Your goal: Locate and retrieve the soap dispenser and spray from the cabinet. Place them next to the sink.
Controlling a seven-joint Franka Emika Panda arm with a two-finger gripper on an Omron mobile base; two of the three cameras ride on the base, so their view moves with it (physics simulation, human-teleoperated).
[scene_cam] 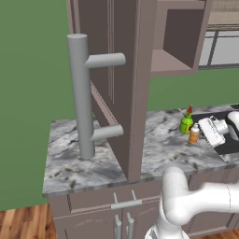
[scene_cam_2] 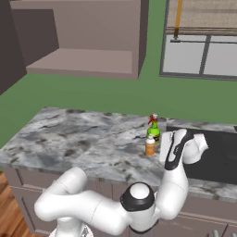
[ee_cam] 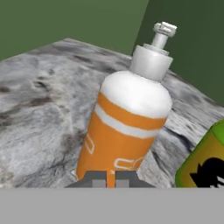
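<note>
The orange soap dispenser, with a white shoulder and pump, stands upright on the marble counter just left of the sink. The green spray with a red trigger stands right behind it, close to touching. My gripper points at the dispenser's lower body from the sink side. Its fingertips sit shut side by side right in front of the bottle, not around it. The cabinet door hangs open.
The open door and its long grey bar handle jut out over the counter's left half. The cabinet shelf is above the counter. A window is behind the sink. Drawer fronts with small handles run below the counter.
</note>
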